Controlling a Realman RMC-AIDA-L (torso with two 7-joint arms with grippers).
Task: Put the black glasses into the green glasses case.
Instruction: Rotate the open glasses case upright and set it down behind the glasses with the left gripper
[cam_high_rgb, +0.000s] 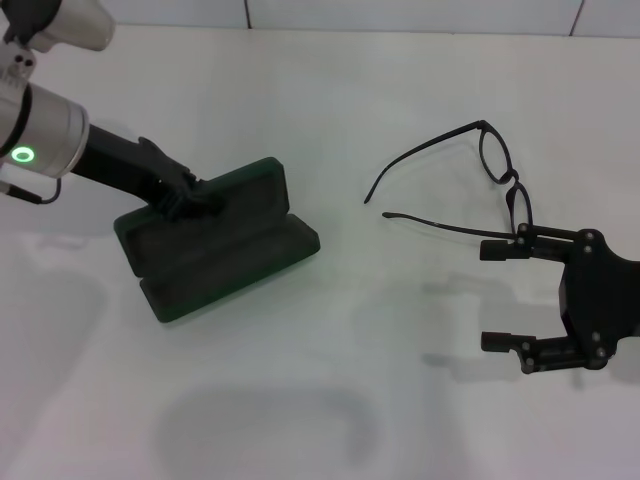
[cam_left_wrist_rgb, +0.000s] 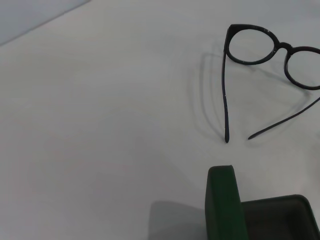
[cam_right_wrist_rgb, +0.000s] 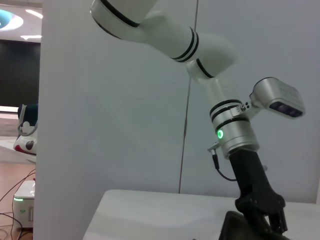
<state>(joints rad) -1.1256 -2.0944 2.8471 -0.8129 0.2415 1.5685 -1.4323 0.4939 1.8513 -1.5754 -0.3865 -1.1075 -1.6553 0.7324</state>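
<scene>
The green glasses case (cam_high_rgb: 225, 250) lies open at the left of the white table, its lid tilted up. My left gripper (cam_high_rgb: 190, 200) is shut on the far edge of that lid, and the right wrist view shows it from the front (cam_right_wrist_rgb: 262, 212) above the case (cam_right_wrist_rgb: 237, 227). The left wrist view shows the lid edge of the case (cam_left_wrist_rgb: 225, 205) close up. The black glasses (cam_high_rgb: 495, 155) rest unfolded at the right, arms pointing toward the case, also seen as the black glasses (cam_left_wrist_rgb: 282, 47). My right gripper (cam_high_rgb: 497, 295) hovers open just in front of them, its upper finger next to the near lens.
A bare white tabletop (cam_high_rgb: 350, 400) stretches between the case and the glasses. A white wall (cam_high_rgb: 400, 12) runs along the table's far edge. Shadows of the arms fall on the near half.
</scene>
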